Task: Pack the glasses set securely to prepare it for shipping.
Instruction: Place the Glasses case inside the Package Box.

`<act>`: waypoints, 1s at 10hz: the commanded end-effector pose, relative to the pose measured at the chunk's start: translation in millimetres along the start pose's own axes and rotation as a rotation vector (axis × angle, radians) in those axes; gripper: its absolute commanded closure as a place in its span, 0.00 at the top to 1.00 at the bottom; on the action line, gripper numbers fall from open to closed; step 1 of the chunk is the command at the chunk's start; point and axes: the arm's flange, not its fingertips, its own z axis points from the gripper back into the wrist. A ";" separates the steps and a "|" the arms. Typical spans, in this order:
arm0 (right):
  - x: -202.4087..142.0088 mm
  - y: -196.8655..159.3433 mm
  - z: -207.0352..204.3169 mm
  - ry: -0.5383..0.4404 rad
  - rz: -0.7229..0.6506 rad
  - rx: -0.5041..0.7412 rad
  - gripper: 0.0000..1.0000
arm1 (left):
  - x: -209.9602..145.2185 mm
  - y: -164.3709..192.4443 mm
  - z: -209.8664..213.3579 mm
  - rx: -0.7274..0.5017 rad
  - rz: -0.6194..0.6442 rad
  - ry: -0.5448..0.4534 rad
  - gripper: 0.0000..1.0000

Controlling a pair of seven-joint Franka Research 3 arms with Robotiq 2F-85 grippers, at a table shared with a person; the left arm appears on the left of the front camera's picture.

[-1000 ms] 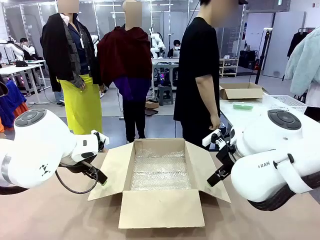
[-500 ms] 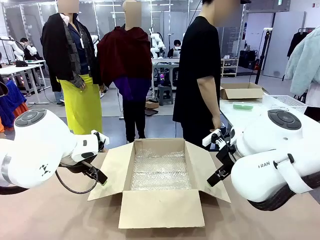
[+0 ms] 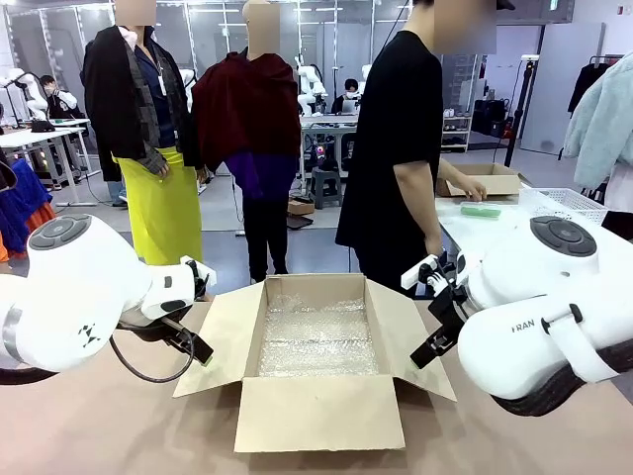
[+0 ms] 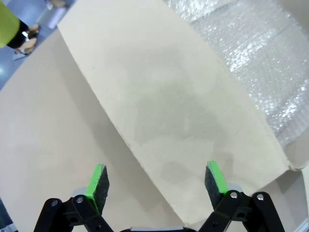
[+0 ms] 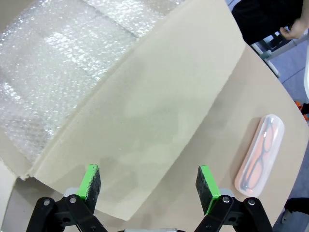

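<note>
An open brown cardboard box (image 3: 318, 411) stands mid-table, its floor lined with bubble wrap (image 3: 318, 341). The pale pink case (image 5: 259, 153), spectacles visible through its clear top, lies on the table beyond the box's right flap (image 5: 154, 116). The mint green case (image 3: 481, 211) lies on a side table at the back right, with the person's hand (image 3: 475, 190) just above it. My left gripper (image 3: 195, 348) hovers open over the left flap (image 4: 169, 121), nothing between its pads (image 4: 99, 180). My right gripper (image 3: 425, 348) hangs open over the right flap, also holding nothing.
A person in a black shirt (image 3: 396, 148) stands at the far edge, turned toward the side table. That table also carries a smaller cardboard box (image 3: 495, 178) and a white basket (image 3: 579, 203). Bare brown tabletop (image 3: 109, 426) lies left and right of the box.
The person has turned and stretched an arm out to the green case on the side table. Both arms and grippers have stayed put.
</note>
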 end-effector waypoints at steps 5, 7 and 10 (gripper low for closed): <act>7.0 -93.7 23.0 0.129 -0.199 -0.085 1.00 | -19.1 -3.6 176.2 -0.234 -0.288 -0.240 1.00; 3.5 -123.5 10.8 0.162 -0.281 -0.063 1.00 | -16.1 -25.9 230.6 -0.261 -0.440 -0.319 1.00; 2.8 -156.6 -18.9 0.226 -0.375 -0.059 1.00 | -22.0 -62.3 289.3 -0.324 -0.708 -0.445 1.00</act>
